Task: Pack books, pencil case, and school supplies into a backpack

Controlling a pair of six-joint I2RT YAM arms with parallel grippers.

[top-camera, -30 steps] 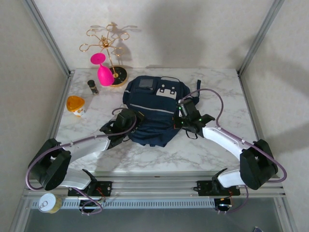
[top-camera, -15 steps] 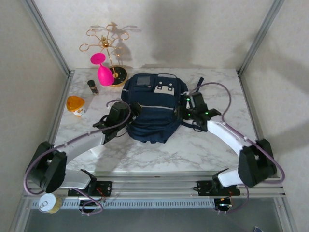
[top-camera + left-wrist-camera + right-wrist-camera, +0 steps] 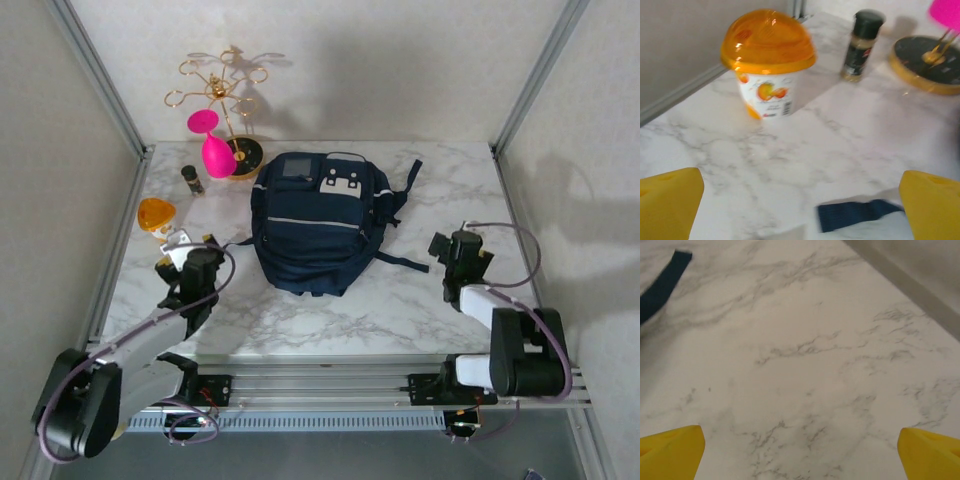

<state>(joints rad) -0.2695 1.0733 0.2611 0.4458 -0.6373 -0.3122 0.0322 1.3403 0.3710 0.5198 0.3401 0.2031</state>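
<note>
The left gripper (image 3: 800, 202) is spread wide, its two yellow fingertips (image 3: 670, 200) set at opposite edges of the left wrist view with nothing between them. The right gripper (image 3: 800, 452) is spread just as wide over bare marble table (image 3: 805, 355). A second earlier both were pressed shut against the lower sides of the backpack (image 3: 315, 225). They have since been opened and drawn back toward the near corners, the left gripper (image 3: 178, 250) near an orange-lidded cup (image 3: 157, 217) and the right gripper (image 3: 455, 250) well apart from the bag. The backpack is left lying flat at the middle of the table with its front pockets upward. From this, the bag is judged to have been released and the packing to be at or near its end. The bag's inside is hidden, so it cannot be told whether the books, pencil case and school supplies lie within, nor whether the zip is closed. The left wrist view is blurred, and a dark blue strap end (image 3: 855, 214) lies just above its lower edge.
</note>
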